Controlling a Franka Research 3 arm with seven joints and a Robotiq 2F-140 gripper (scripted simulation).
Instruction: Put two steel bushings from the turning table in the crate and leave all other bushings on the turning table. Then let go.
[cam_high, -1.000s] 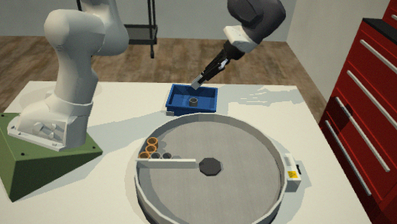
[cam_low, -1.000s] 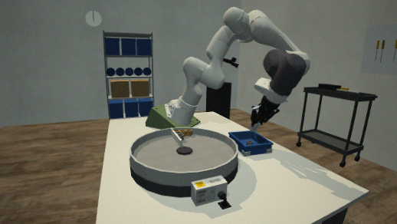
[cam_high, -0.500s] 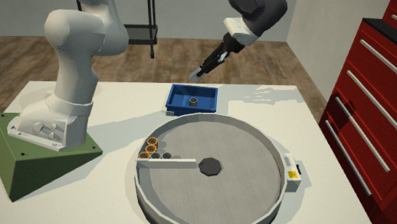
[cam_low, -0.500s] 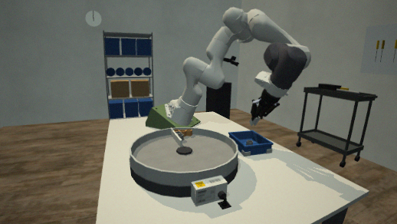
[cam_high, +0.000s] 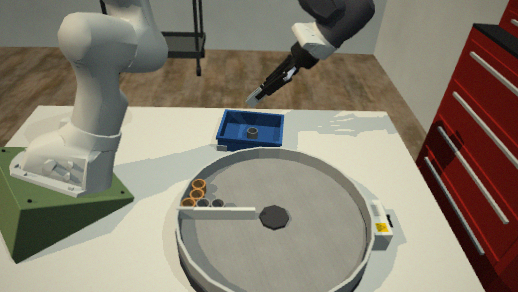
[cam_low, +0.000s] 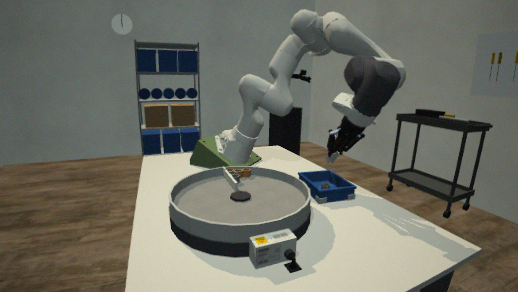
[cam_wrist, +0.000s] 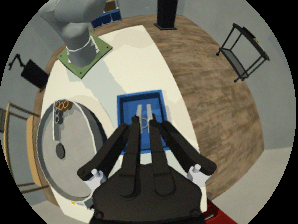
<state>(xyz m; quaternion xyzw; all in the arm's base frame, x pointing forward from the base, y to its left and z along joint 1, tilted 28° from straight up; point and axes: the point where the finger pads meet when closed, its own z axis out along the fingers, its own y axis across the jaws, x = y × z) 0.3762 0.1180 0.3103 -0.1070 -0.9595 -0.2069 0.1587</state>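
The blue crate (cam_high: 249, 126) stands on the table behind the turning table (cam_high: 275, 220). One grey steel bushing (cam_high: 252, 133) stands inside the crate; it also shows in the exterior view (cam_low: 325, 185). On the turning table, two dark steel bushings (cam_high: 210, 203) and three orange bushings (cam_high: 196, 192) sit bunched against a white bar (cam_high: 220, 213) at the left rim. My gripper (cam_high: 252, 100) hangs well above the crate, tilted, fingers slightly open with nothing between them. In the wrist view the slightly open fingers point down at the crate (cam_wrist: 144, 111).
The arm's green base (cam_high: 45, 210) stands at the table's left. A red drawer cabinet (cam_high: 480, 150) stands at the right. A white control box (cam_high: 382, 231) sits on the turning table's right rim. A black cart (cam_low: 435, 155) stands beyond the table.
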